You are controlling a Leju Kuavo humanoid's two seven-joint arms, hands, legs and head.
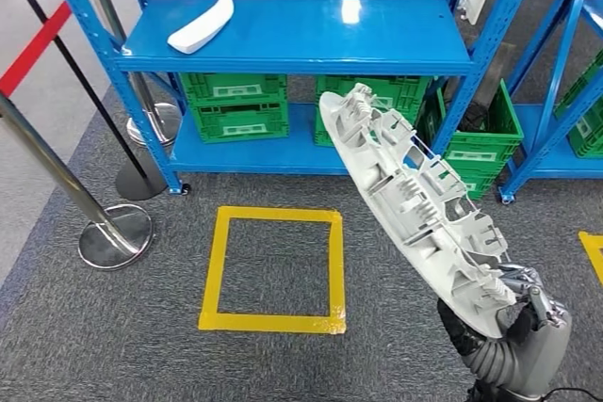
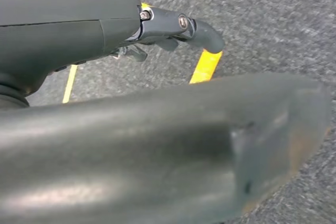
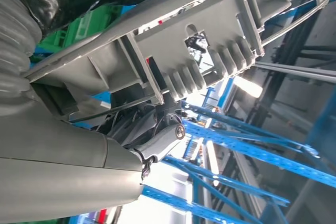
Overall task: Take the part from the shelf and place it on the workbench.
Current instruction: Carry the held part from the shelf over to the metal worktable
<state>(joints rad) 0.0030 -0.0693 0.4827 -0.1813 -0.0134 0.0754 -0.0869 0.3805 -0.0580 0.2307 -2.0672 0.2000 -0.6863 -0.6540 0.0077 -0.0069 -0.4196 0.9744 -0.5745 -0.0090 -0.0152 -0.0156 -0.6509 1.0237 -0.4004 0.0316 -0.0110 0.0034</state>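
Here the right hand [image 1: 529, 313] grips one grey part [image 1: 415, 200]; one white part [image 1: 202, 24] lies on the shelf [image 1: 299, 40].

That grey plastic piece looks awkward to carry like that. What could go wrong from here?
The right robot hand grips the long grey part only at one end, so it might tilt or slip out. Its far end sticks out toward the blue shelf and could knock an upright if the robot turns.

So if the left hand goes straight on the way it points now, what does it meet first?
Most likely the grey carpet floor, near the yellow tape; nothing else shows ahead of the left hand, though depth is unclear.
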